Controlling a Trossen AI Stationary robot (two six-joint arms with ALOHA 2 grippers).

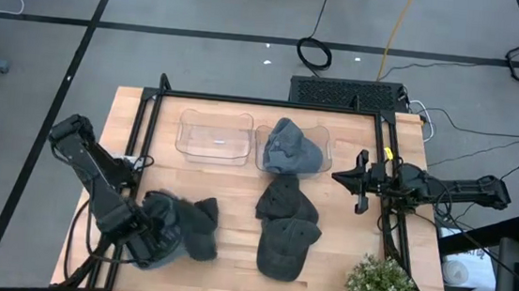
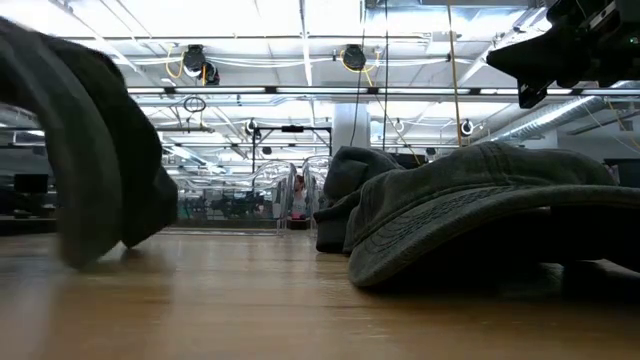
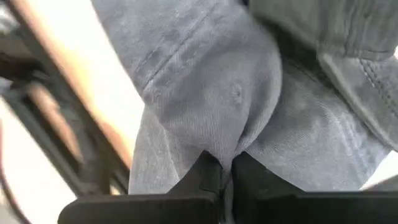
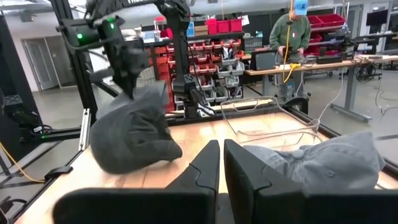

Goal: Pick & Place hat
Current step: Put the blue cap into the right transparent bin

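A grey hat [image 1: 186, 229] hangs at the table's near left under my left gripper [image 1: 150, 241], which points down and is shut on it. The same hat [image 4: 134, 140] shows in the right wrist view, and its brim [image 3: 367, 74] in the left wrist view. Two more grey hats [image 1: 285, 201] [image 1: 286, 247] lie crown up on the wood mid-table. Another hat [image 1: 292, 147] sits in the right clear bin [image 1: 322, 132]. My right gripper [image 1: 336, 178] waits shut at the table's right side, level and holding nothing. My left gripper pinches a raised fold of the hat's crown cloth [image 3: 227, 146] between its two fingers, coming from above and pointing down. The hat hangs bunched below the fingers, brim to one side. Whether its lower edge [image 4: 143, 165] is clear of the table, I cannot tell.
An empty clear bin [image 1: 213, 137] stands at the far left beside the filled one. A potted plant [image 1: 381, 290] sits at the near right corner. A black frame [image 1: 245, 100] runs round the table. A person [image 4: 292, 37] works at a bench beyond.
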